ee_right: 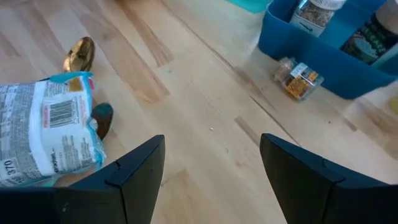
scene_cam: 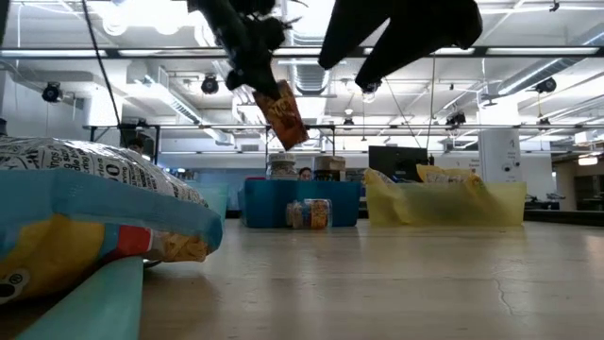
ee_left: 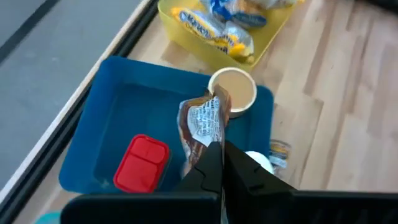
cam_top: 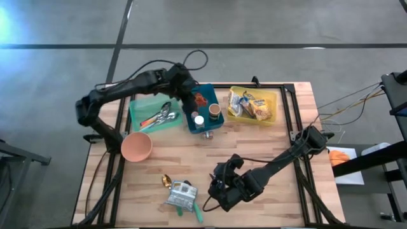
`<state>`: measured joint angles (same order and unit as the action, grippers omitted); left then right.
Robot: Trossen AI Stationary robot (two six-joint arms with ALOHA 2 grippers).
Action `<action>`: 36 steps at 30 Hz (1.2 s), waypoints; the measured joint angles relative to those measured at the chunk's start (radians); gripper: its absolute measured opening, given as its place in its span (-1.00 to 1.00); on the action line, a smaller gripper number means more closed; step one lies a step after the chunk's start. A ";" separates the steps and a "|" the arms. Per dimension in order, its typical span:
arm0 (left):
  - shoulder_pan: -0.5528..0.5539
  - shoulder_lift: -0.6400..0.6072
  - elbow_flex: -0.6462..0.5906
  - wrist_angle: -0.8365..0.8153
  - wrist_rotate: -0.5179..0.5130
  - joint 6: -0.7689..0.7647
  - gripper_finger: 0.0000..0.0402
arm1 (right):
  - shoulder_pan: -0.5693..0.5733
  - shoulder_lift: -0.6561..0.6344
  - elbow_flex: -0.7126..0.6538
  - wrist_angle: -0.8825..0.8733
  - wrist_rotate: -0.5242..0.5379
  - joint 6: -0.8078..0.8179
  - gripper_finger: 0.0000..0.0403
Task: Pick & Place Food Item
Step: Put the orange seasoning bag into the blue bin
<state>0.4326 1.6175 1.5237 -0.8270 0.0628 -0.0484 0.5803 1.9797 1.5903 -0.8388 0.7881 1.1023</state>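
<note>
A brown and silver snack packet point(ee_left: 202, 124) hangs over the blue bin point(cam_top: 192, 119) at the table's far side, with my left gripper point(ee_left: 221, 163) shut on it. The bin holds a red box point(ee_left: 142, 163) and a dark jar with a tan lid. My right gripper point(ee_right: 211, 168) stands open above the bare wood near the front edge. It is just right of a white and teal snack bag point(ee_right: 48, 134), which lies flat on the table. My left gripper pinches the packet's upper end point(ee_left: 210, 144) between its two shut fingers, which slant down from above. The packet hangs tilted below the fingers point(scene_cam: 283, 113), lifted clear above the blue bin.
A yellow bin point(cam_top: 253, 105) of snack packs stands right of the blue bin, and a green tray point(cam_top: 154, 114) of utensils left of it. A pink bowl point(cam_top: 136, 146), a gold spoon point(ee_right: 79, 53) and a small spice jar point(ee_right: 298, 78) lie on the wood.
</note>
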 joint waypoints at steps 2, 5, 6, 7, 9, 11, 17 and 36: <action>0.002 0.054 0.039 -0.019 0.000 0.029 -1.00 | 0.003 0.000 -0.004 -0.024 0.000 0.028 0.30; 0.007 0.131 0.106 -0.073 -0.004 0.071 -1.00 | 0.014 0.000 -0.015 -0.059 0.000 0.076 0.30; 0.010 0.154 0.128 -0.085 -0.011 0.082 -1.00 | 0.018 0.000 -0.017 -0.070 -0.001 0.093 0.30; 0.014 0.175 0.147 -0.096 -0.021 0.092 -1.00 | 0.024 0.000 -0.020 -0.082 -0.001 0.109 0.30; 0.021 0.211 0.176 -0.111 -0.041 0.102 -1.00 | 0.033 0.000 -0.024 -0.109 -0.001 0.142 0.30; 0.032 0.237 0.195 -0.114 -0.057 0.105 -1.00 | 0.043 0.000 -0.026 -0.132 -0.001 0.176 0.30; 0.077 0.279 0.226 -0.116 -0.059 0.103 -1.00 | 0.064 0.000 -0.027 -0.156 -0.001 0.208 0.30; 0.128 0.266 0.234 -0.055 -0.060 0.081 -1.00 | 0.066 0.000 -0.029 -0.155 -0.001 0.204 0.30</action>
<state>0.5610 1.8839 1.7576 -0.8816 0.0032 0.0321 0.6460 1.9797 1.5612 -0.9936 0.7868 1.3064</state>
